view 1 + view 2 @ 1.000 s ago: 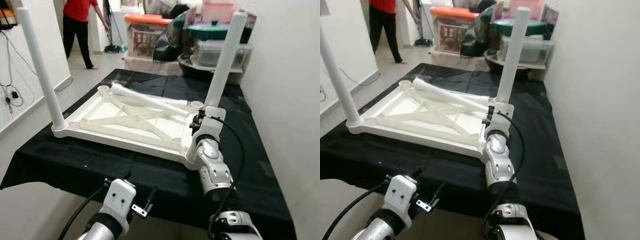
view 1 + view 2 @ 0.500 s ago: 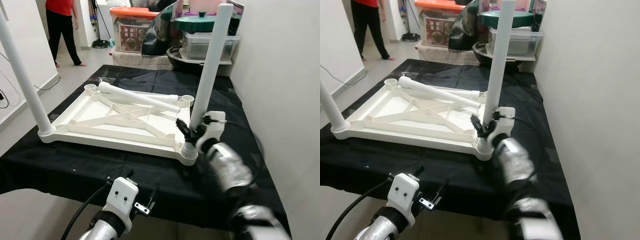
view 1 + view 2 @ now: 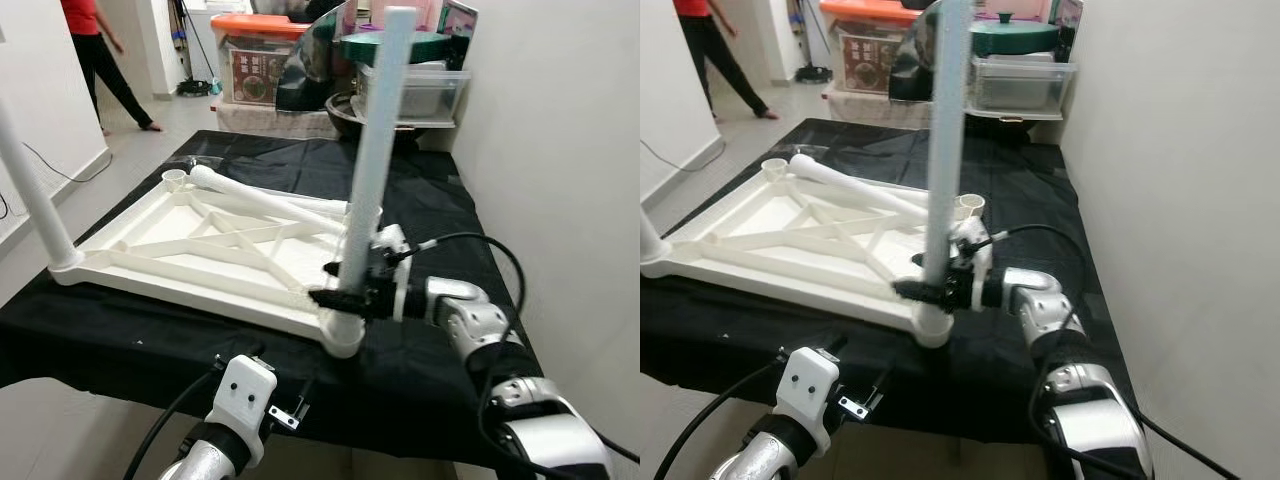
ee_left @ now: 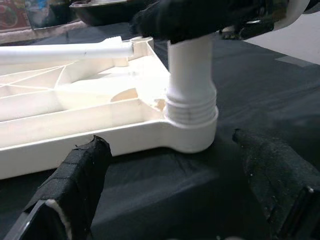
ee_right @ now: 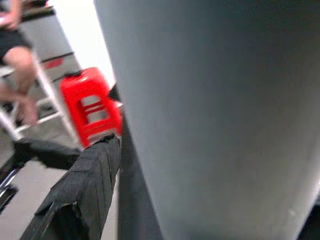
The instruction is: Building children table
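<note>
Black-draped table (image 3: 440,370): upturned tabletop (image 3: 190,255), leg (image 3: 372,160) vertical, right gripper (image 3: 345,293) clamped around it; left gripper (image 4: 175,200) spread, empty.

Head cameras look down across the tabletop (image 3: 150,340); both wrist cameras sit close, sharing the upright leg (image 4: 192,75).

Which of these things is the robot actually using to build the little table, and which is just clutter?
Part of the job:
upturned white tabletop
upright leg gripped by the right claw
second upright leg
loose leg lying across the tabletop
left claw, open, low by the corner

Just lying about:
storage boxes
green-lidded pot
red stool
</note>
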{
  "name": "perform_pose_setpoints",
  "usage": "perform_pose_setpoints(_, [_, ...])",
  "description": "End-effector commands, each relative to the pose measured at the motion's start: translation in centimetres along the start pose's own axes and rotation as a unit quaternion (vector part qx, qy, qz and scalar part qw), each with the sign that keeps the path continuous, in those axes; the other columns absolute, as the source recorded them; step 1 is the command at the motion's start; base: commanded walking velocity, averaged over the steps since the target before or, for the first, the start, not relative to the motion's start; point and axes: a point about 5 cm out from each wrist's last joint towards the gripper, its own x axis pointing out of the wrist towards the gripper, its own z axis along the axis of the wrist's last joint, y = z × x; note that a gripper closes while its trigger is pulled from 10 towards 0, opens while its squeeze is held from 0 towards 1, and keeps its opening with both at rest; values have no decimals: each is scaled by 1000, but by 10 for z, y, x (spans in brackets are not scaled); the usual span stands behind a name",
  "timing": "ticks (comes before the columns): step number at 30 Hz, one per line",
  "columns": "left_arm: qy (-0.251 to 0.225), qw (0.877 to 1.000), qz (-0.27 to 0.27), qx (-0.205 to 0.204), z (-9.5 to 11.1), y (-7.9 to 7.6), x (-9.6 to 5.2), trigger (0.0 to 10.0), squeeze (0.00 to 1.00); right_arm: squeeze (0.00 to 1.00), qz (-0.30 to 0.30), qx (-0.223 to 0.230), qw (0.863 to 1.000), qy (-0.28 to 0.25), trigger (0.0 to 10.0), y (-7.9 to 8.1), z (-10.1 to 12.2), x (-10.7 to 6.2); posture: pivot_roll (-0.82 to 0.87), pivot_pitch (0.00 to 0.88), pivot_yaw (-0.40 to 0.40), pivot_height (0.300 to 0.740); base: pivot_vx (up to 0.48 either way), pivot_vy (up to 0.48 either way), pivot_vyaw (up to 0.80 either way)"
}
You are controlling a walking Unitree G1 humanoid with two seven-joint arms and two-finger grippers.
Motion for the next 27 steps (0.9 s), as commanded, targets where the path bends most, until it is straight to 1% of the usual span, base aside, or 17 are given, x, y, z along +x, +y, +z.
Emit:
perform_pose_setpoints(1, [-2, 1000, -1, 0, 1, -2, -1, 10000, 0, 0, 29, -10, 999, 19, 10000, 4, 0, 10, 144, 0, -80, 740, 0, 0, 0])
perform_pose_setpoints(2, [-2, 1000, -1, 0, 1, -2, -1, 10000, 0, 0, 29, -10, 999, 19, 10000, 4, 0, 10, 144, 0, -80, 740, 0, 0, 0])
perform_pose_setpoints(3, [-2, 1000, -2, 0, 1, -2, -1, 10000, 0, 0, 41, -17, 999, 25, 2275, 7, 0, 14, 146, 0, -80, 740, 0, 0, 0])
perform_pose_setpoints(4, [-2, 1000, -2, -1, 1, -2, -1, 10000, 0, 0, 27, -27, 999, 26, 0, 7, -1, 18, 146, 0, -80, 740, 0, 0, 0])
perform_pose_setpoints(9, [-2, 1000, -3, -3, 0, -3, -1, 10000, 0, 0, -124, -33, 992, 5, 0, -9, -4, 16, 138, 0, -81, 740, 0, 0, 0])
perform_pose_setpoints(11, [-1, 1000, -3, -4, 0, -3, 0, 10000, 0, 0, -220, -14, 975, -15, 0, -20, -7, 6, 129, 0, -78, 740, 0, 0, 0])
perform_pose_setpoints(15, [-1, 1000, -4, -4, -1, -3, 0, 10000, 0, 0, -261, 1, 965, -28, 0, -25, -8, 0, 129, 0, -78, 740, 0, 0, 0])
perform_pose_setpoints(16, [-1, 1000, -4, -4, -1, -3, 1, 10000, 0, 0, -351, 20, 936, -38, 0, -33, -11, -10, 122, 0, -75, 740, 0, 0, 0])
perform_pose_setpoints(17, [-1, 1000, -4, -4, -1, -3, 1, 10000, 0, 0, -351, 20, 936, -38, 0, -33, -11, -10, 122, 0, -75, 740, 0, 0, 0])
perform_pose_setpoints(18, [0, 1000, -5, -4, -1, -2, 1, 10000, 0, 0, -437, 33, 898, -39, 0, -39, -15, -20, 116, 0, -70, 740, 0, 0, 0])
perform_pose_setpoints(19, [0, 1000, -5, -4, -1, -2, 1, 10000, 0, 0, -437, 33, 898, -39, 0, -39, -15, -20, 116, 0, -70, 740, 0, 0, 0])
perform_pose_setpoints(20, [1, 1000, -7, -4, -2, -2, 1, 10000, 0, 0, -555, 54, 829, -47, 0, -42, -20, -35, 109, 0, -67, 740, 0, 0, 0])
perform_pose_setpoints(21, [1, 1000, -7, -4, -2, -2, 1, 10000, 0, 0, -555, 54, 829, -47, 0, -42, -20, -35, 109, 0, -67, 740, 0, 0, 0])
perform_pose_setpoints(23, [2, 1000, -9, -3, -3, -2, 2, 10000, 0, 0, -686, 94, 719, -63, 0, -35, -29, -49, 109, 0, -65, 740, 0, 0, 0])
perform_pose_setpoints(24, [2, 1000, -9, -3, -3, -2, 2, 10000, 0, 0, -686, 94, 719, -63, 0, -35, -29, -49, 109, 0, -65, 740, 0, 0, 0])
perform_pose_setpoints(25, [2, 1000, -9, -3, -3, -2, 2, 10000, 0, 0, -723, 117, 678, -71, 0, -27, -33, -47, 114, 0, -66, 740, 0, 0, 0])
perform_pose_setpoints(27, [2, 1000, -9, -2, -3, -2, 3, 10000, 0, 0, -732, 139, 662, -80, 0, -19, -35, -34, 120, 0, -73, 740, 0, 0, 0])
